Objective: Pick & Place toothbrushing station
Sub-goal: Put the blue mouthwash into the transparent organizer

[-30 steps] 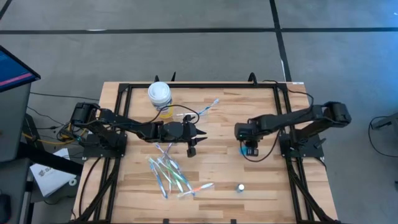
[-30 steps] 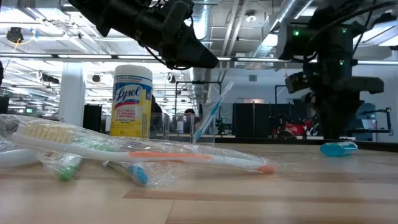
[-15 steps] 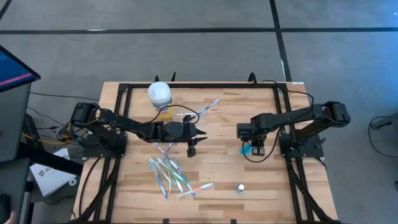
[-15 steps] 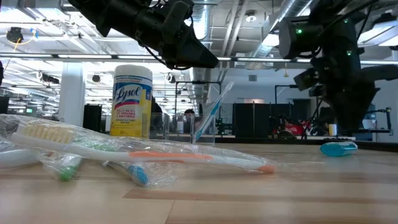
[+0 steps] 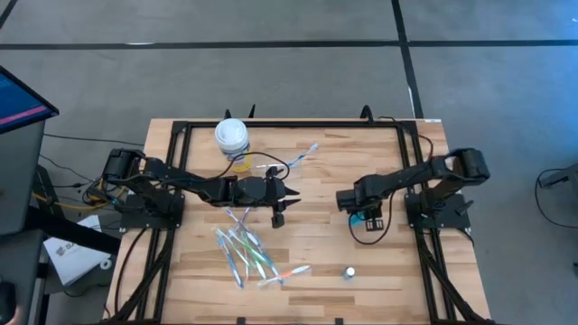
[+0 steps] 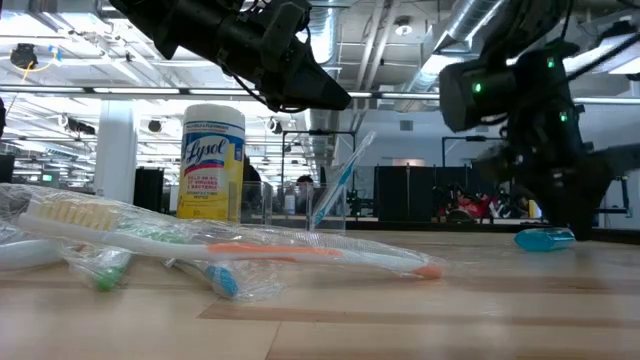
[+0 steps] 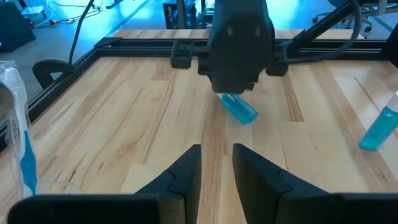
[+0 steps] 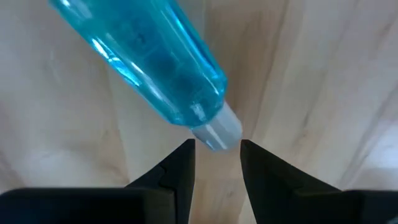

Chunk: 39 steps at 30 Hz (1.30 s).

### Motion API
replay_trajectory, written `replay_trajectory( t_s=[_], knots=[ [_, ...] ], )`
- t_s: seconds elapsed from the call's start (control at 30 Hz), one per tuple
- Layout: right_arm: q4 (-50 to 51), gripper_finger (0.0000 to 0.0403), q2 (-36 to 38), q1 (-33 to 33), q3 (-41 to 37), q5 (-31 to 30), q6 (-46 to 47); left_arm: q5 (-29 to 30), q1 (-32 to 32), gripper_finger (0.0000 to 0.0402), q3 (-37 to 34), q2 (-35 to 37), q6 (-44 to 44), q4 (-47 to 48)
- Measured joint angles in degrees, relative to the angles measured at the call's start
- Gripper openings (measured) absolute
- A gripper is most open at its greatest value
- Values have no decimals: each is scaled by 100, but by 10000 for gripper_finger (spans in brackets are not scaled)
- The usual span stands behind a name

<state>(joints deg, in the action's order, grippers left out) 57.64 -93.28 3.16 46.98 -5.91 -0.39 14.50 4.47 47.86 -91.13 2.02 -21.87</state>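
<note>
**Right arm coming down over the blue tube**

Wooden boards are making up the table (image 5: 316,257), and a big workshop is showing behind it. On the left side, the yellow can (image 5: 231,137) with the white lid is standing near the back. Beside it the clear cup (image 6: 262,203) is standing with one toothbrush (image 6: 338,180) leaning in it. A heap of toothbrushes (image 5: 246,249) is lying toward the front, still in their clear wrappers. The left gripper (image 5: 279,214) is hanging above the middle of the table, holding nothing, with its two fingers a small way apart.

Further right, the right gripper (image 5: 368,222) is pointing down at the blue tube (image 8: 149,68), which is lying flat on the wood. A moment ago this arm was sitting a bit higher; now it is moving in over the tube. Its fingers (image 8: 177,171) are parted, just short of the white cap (image 8: 219,132), and are not gripping it yet. That looks like the start of a pick-up. A second small blue tube (image 5: 349,272) is standing near the front edge.
</note>
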Motion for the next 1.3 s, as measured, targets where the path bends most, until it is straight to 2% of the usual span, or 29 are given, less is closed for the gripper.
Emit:
replay_trajectory(
  t_s=[0.2,0.5,0.83,1.3],
  knots=[
    [-121,118,-255,26,22,6,-23,0,0,86,-2,0,0,-2],
    [-193,118,-189,65,152,159,40,0,0,86,-4,0,-2,-1],
    [-458,118,-189,580,405,249,49,0,1,86,-4,0,-2,-1],
    [-1051,118,-189,1129,422,467,514,0,2,86,-7,0,-2,-2]
  ],
)
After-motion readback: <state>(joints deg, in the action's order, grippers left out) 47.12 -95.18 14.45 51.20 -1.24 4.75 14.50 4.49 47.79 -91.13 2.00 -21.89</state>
